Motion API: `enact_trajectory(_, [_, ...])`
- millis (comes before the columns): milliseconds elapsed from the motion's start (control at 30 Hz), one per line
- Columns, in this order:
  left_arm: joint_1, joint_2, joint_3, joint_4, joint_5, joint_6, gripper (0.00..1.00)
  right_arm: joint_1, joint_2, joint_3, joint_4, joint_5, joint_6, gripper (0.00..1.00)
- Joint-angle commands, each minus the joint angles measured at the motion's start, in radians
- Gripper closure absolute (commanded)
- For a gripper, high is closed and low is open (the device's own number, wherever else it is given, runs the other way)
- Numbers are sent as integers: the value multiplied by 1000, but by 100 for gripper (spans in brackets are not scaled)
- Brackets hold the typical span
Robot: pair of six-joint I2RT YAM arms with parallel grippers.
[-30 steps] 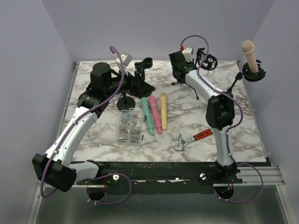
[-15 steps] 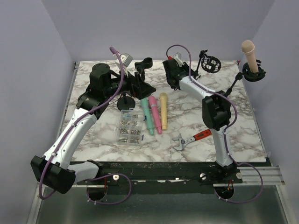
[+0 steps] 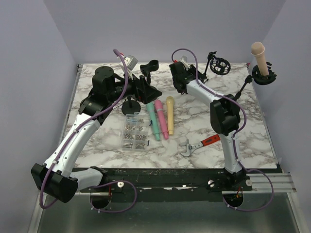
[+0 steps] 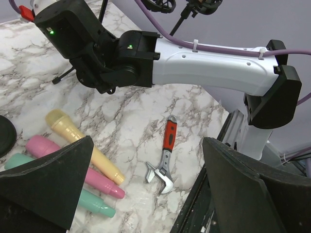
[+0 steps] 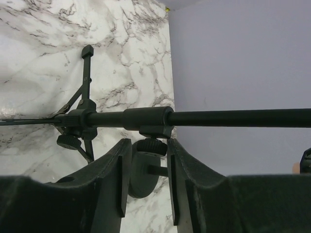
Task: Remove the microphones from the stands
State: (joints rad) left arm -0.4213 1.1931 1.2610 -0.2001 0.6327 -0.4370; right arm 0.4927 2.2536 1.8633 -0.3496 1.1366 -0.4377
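Observation:
A beige microphone (image 3: pixel 258 51) stands upright in the black shock mount (image 3: pixel 265 76) of a boom stand at the far right corner. The pole (image 5: pixel 218 118) of another stand, with an empty shock mount, runs across the right wrist view, with tripod legs (image 5: pixel 80 104) at the left. My right gripper (image 3: pixel 178 77) (image 5: pixel 149 143) is at the back centre. Its jaws are partly open around the stand's joint knob (image 5: pixel 151 146) under the pole. My left gripper (image 3: pixel 147 90) (image 4: pixel 146 145) is wide open and empty, held above the table left of centre.
Teal (image 3: pixel 153 119), pink (image 3: pixel 161 119) and yellow (image 3: pixel 170 115) microphones lie side by side mid-table. A clear screw box (image 3: pixel 135 133) and a red-handled wrench (image 3: pixel 199 144) lie nearer. A second stand with an empty shock mount (image 3: pixel 219 65) and a small round-base stand (image 3: pixel 130 104) are at the back.
From a second ago my right gripper has turned at the stand's joint, shifting only a little. The left arm has barely moved.

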Motion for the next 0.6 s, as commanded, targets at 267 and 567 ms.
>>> enact_trajectory(267, [-6,-6,-5,10,-2,15,2,12,-113,60,-255,-161,519,34])
enact_trajectory(567, [-6,-4,-5,8,-6,17,1,2,-89,79,-223,-97,689,36])
